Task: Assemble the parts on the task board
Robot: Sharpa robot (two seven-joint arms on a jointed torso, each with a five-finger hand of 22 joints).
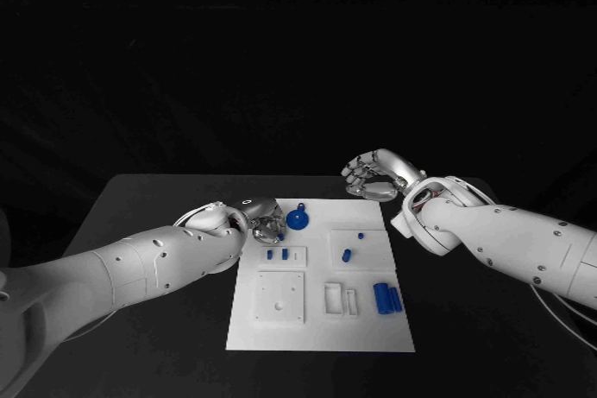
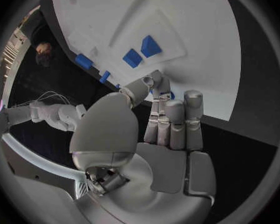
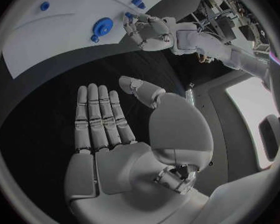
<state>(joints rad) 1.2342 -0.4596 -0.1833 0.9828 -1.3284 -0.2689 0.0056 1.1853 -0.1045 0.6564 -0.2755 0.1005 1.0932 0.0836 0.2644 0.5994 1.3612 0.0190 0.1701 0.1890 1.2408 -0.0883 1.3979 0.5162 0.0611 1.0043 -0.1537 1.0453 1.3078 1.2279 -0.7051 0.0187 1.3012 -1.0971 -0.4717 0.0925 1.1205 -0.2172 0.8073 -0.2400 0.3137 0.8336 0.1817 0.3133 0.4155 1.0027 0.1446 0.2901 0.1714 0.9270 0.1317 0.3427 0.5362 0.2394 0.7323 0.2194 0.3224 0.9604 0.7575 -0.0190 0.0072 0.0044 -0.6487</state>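
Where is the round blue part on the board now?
In the head view, the round blue part lies near the task board's far left corner, just beside the left hand.

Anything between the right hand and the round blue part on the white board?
No, just bare black table and white board between right hand and round blue part, per the right wrist view.
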